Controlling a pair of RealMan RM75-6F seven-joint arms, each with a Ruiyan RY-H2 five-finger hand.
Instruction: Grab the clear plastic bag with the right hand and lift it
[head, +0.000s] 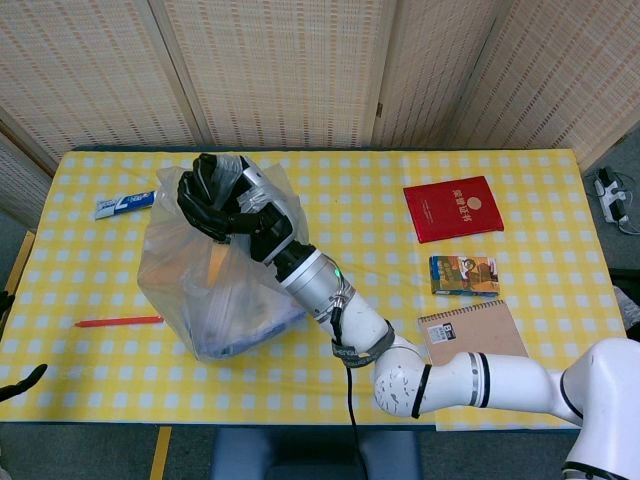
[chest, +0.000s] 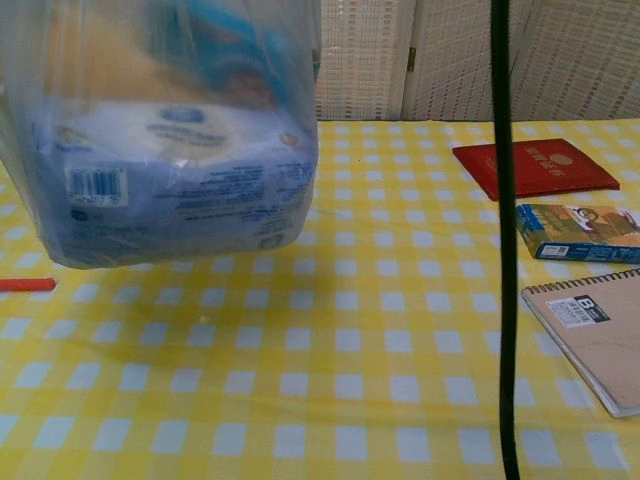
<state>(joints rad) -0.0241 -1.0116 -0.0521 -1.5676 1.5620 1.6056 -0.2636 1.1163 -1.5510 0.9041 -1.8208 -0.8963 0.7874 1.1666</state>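
With its neck gathered in the dark fingers of the right hand, the clear plastic bag hangs over the left half of the yellow-checked table — the chest view shows its bottom off the cloth, a shadow on the checks beneath it. Gripping the bunched top rather than the sides lets the load settle: a blue-and-white printed package with a barcode lies across the bottom, and something orange and something blue sit above it, blurred by the film. By the look of it the lift asked for is done or nearly so; what remains is to hold the bag steady, since the weight hangs below a single bunched grip and could swing or slip. Only a dark tip of the left hand shows at the frame's lower-left edge, too little to tell how its fingers lie. Well apart from the bag lie a toothpaste tube, partly behind the plastic, a red pen, a red booklet, a small illustrated box and a spiral notebook — none of them in the bag's way.
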